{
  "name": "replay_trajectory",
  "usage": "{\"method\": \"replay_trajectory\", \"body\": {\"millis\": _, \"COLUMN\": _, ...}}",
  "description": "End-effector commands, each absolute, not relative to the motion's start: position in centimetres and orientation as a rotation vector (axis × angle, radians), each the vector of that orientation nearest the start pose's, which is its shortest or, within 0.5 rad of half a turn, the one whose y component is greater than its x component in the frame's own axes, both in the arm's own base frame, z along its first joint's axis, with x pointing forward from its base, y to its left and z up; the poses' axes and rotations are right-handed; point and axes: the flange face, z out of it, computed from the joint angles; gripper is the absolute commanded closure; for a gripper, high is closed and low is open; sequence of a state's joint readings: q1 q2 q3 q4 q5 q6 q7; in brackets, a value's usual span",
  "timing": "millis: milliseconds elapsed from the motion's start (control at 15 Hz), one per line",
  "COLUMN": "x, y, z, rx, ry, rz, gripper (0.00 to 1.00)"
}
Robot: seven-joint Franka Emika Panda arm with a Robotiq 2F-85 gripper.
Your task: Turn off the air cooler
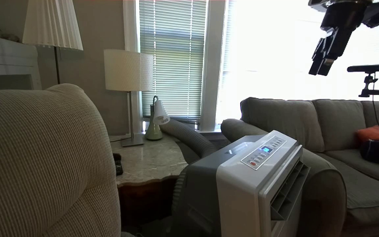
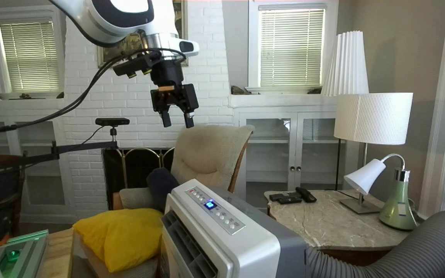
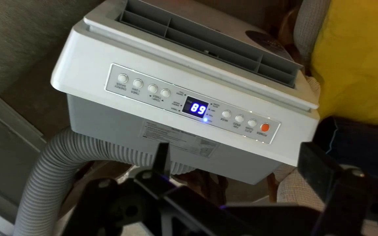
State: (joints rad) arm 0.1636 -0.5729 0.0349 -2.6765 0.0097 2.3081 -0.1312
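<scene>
While my black two-fingered claw [image 2: 177, 120] hangs in the air: its fingers [image 2: 166, 119] stand apart, nothing between them.
Round orange plastic power button [image 3: 264, 127]: my target, at the end of its row; I should bring the fingers together into one blunt tip and centre that over it.
Small round white AUTO CLEAN button [image 3: 252, 123]: just beside the orange one, so loose aim could press both.
Slanted silver-grey control panel [image 3: 218, 116]: best met square to its face, with a light push and prompt lift, lest the tip slide.
Black display with blue digits [image 3: 195, 107]: lit, so I take the machine to be on; darkness there would prove success.
Tall white boxy plastic air cooler [image 1: 239, 184]: lower than my claw, well apart from it, beside the grey-brown fabric sofa [image 1: 336, 131]; a hard shove might rock it.
Ribbed grey hose [image 2: 411, 251]: curves off the cooler's rear.
</scene>
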Motion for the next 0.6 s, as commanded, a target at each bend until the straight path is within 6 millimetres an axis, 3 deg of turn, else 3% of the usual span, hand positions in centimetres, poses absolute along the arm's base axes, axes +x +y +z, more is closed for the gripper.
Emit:
{"method": "replay_trajectory", "body": {"millis": 0, "x": 37.1, "y": 10.9, "z": 42.3, "rx": -3.030, "ry": -0.508, "rz": -0.363, "gripper": 0.00}}
{"method": "replay_trajectory", "body": {"millis": 533, "x": 38.3, "y": 17.9, "z": 39.5, "rx": -3.004, "ry": -0.633, "rz": -0.543, "gripper": 0.00}}
